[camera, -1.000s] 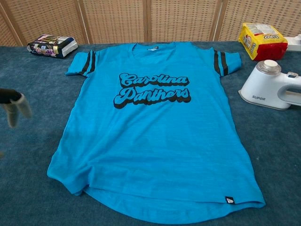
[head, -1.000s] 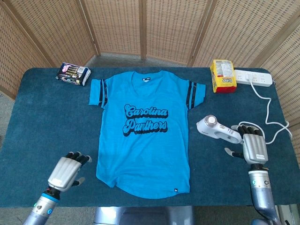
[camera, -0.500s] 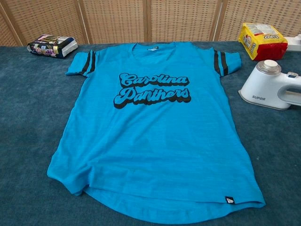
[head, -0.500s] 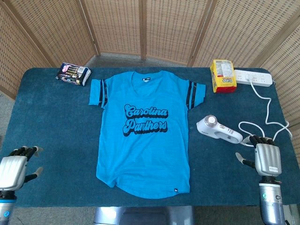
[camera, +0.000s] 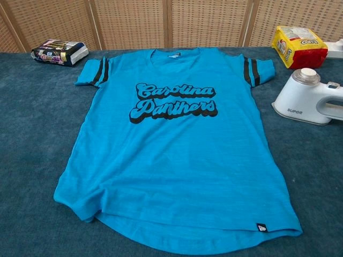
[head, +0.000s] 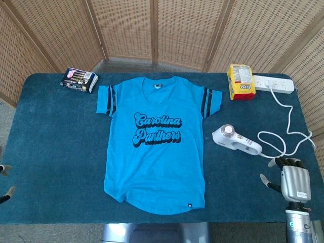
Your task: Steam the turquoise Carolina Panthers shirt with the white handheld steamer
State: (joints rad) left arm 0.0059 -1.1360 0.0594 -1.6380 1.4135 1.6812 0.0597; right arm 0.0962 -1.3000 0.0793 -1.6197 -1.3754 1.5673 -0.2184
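Only the head view is showing the right hand (head: 294,179), empty with fingers apart, hovering just right of the steamer (head: 236,141), while the left hand's (head: 5,182) state is impossible to tell.

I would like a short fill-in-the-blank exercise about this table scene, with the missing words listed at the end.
1. The steamer lies on the blue table, on the side of the robot's ____ hand.
2. The right hand holds ____.
3. The white cord runs from the steamer to the ____ near the yellow packet.
4. The shirt lies flat with its printed words facing ____.

Missing words: right; nothing; power strip; up
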